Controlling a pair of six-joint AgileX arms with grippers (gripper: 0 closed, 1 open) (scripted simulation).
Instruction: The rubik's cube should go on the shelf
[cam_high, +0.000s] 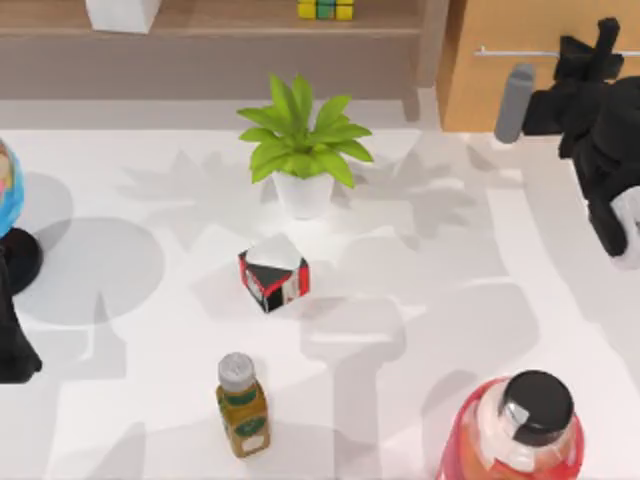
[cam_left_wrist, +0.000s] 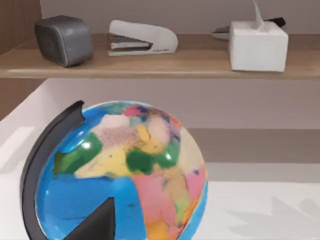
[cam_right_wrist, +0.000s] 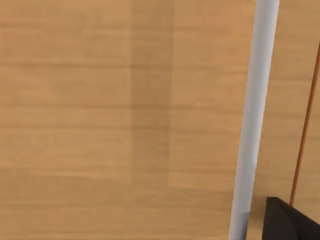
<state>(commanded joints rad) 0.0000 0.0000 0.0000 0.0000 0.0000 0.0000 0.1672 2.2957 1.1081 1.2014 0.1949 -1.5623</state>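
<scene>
The rubik's cube (cam_high: 326, 9) is located on the shelf (cam_high: 220, 22) at the far edge of the table (cam_high: 450, 300), right of a white box (cam_high: 122, 13). The right pincer (cam_high: 600, 45) is positioned at the drawer (cam_high: 500, 70), close to its metal bar handle (cam_right_wrist: 252, 125); its opening cannot be told. The left arm (cam_high: 15, 340) is parked at the table's left edge beside the globe (cam_left_wrist: 122, 172); its pincer state cannot be told.
</scene>
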